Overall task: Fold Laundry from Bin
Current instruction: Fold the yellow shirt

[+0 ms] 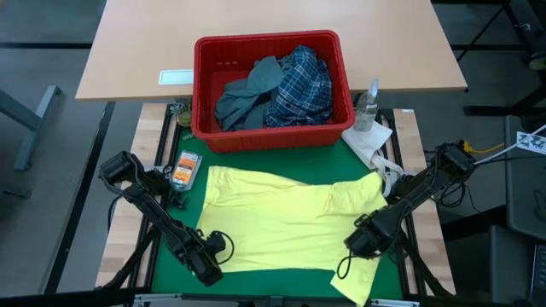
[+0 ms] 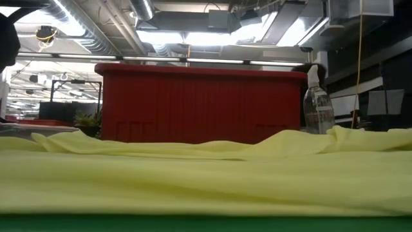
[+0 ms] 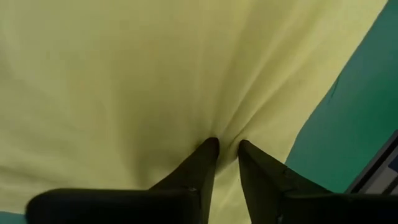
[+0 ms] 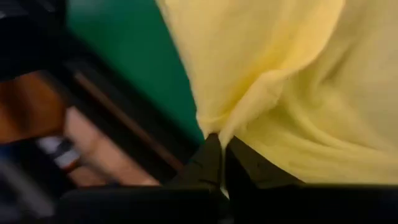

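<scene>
A small yellow garment (image 1: 281, 223) lies spread on the green mat (image 1: 256, 175); in the low view it fills the foreground (image 2: 206, 174). My left gripper (image 1: 212, 256) is shut on its near left part, and my right gripper (image 1: 360, 246) is shut on its right part. Beyond the mat stands the red bin (image 1: 266, 41), seen also in the low view (image 2: 199, 103). In the bin lie a grey-blue garment (image 1: 247, 92) and a blue-white plaid shirt (image 1: 303, 85). My left gripper (image 3: 225, 146) pinches a small pucker of the yellow cloth (image 3: 224, 127) between its two fingertips, coming steeply from above. Creases run into the pinch; the cloth around it lies on the mat. My right gripper (image 4: 221, 140) pinches a gathered fold at the garment's edge (image 4: 233, 118) between its shut fingers, slanting down. The cloth bunches up at the fingertips and spreads away slack.
A clear spray bottle (image 1: 368, 104) stands right of the bin, in the low view too (image 2: 317, 106), with a white paper towel (image 1: 368, 141) beside it. A small orange packet (image 1: 184, 168) lies at the mat's far left. A light wooden tabletop (image 1: 136, 51) lies behind.
</scene>
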{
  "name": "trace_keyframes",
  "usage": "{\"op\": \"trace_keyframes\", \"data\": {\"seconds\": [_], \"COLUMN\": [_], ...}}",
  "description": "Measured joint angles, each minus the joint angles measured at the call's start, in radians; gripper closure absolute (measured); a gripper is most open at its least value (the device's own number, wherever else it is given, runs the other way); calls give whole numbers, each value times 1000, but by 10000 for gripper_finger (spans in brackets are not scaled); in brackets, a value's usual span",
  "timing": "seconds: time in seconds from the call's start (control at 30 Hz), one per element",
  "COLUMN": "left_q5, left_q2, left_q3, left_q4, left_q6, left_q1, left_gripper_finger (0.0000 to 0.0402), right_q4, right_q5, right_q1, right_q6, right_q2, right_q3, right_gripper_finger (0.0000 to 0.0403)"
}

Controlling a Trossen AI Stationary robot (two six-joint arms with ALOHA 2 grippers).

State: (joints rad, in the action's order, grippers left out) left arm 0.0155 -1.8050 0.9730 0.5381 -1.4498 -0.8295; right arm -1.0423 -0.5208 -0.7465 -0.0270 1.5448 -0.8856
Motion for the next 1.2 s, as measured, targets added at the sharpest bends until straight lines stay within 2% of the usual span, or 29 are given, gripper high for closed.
{"op": "trace_keyframes", "data": {"seconds": [0.23,0.5,0.67,0.97,1.1,1.2], "left_q5": [19,76,89,26,23,21], "left_q2": [0,0,13,122,136,138], "left_q3": [0,0,-4,-11,-11,-10], "left_q4": [2,0,-9,-18,-22,-26], "left_q6": [0,0,-6,0,0,-14], "left_q1": [-1,-2,-2,-10,-22,-29], "left_gripper_finger": [358,364,364,364,364,364], "right_q4": [-10,-11,-11,-21,-78,-143], "right_q5": [-105,-120,-120,-74,-81,-135], "right_q1": [0,0,0,0,0,0], "right_q6": [-102,-128,-172,-237,-238,-237], "right_q2": [0,0,0,0,0,0], "right_q3": [0,0,-1,-1,-1,-1], "right_gripper_finger": [388,388,353,251,237,238]}}
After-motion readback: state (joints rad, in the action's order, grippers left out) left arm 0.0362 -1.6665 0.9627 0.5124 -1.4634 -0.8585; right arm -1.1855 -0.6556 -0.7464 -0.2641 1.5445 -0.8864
